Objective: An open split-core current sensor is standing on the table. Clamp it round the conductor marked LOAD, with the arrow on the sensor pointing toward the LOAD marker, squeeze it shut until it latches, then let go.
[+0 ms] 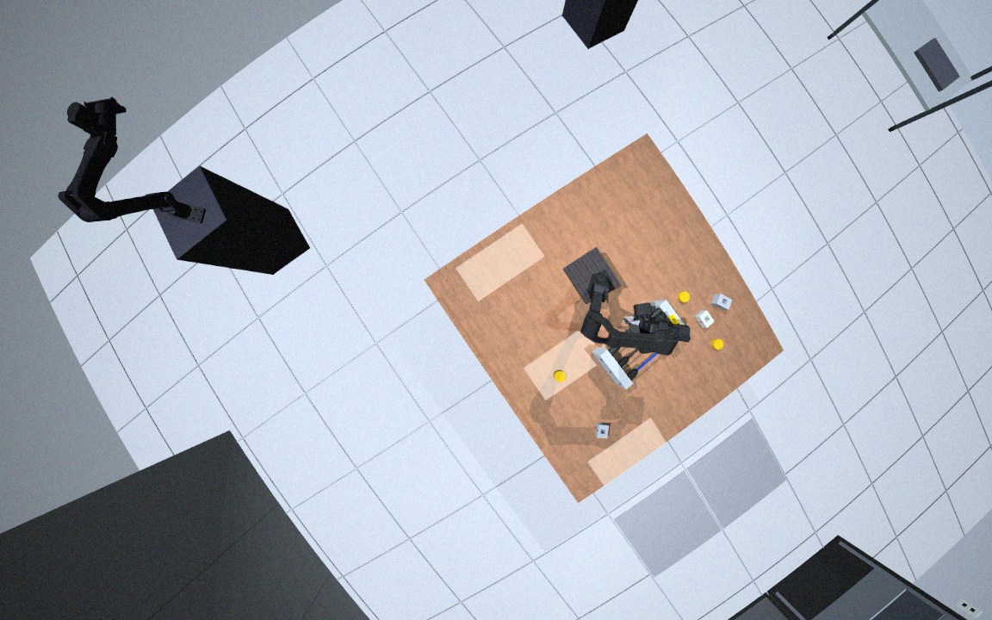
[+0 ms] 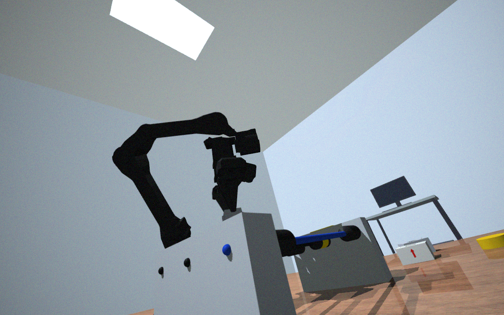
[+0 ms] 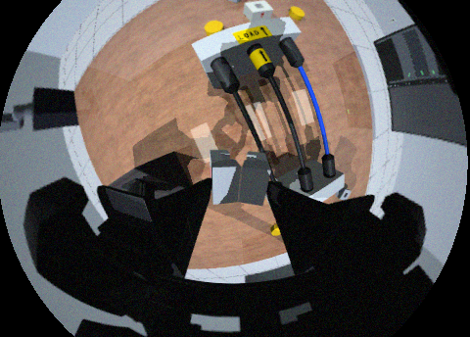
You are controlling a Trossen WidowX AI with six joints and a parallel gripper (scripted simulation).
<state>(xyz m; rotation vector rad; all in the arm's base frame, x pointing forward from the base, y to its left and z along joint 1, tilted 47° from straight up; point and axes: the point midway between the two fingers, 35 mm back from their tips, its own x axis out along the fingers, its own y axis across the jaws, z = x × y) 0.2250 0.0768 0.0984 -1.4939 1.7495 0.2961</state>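
My gripper (image 3: 239, 184) (image 2: 230, 210) is shut on the grey split-core sensor (image 3: 252, 177) (image 2: 231, 214) (image 1: 629, 320), whose two halves show a gap between them in the wrist view. The sensor is held up off the table, beside the near black cable in the wrist view and not round any cable. Its arrow cannot be read; only a red sliver shows at its left edge. The LOAD conductor (image 3: 292, 122) is the middle black cable, with a yellow arrow sleeve (image 3: 260, 59) (image 2: 325, 243) at the end block under the yellow LOAD label (image 3: 251, 34).
A blue cable (image 3: 316, 104) (image 2: 320, 237) and a black cable (image 3: 247, 116) flank the LOAD conductor. The far end block (image 3: 291, 26) carries the label. Yellow discs (image 1: 684, 296) (image 1: 717, 344) (image 1: 559, 376) and white square blocks (image 1: 704, 319) (image 1: 722, 301) (image 1: 602, 430) stand around.
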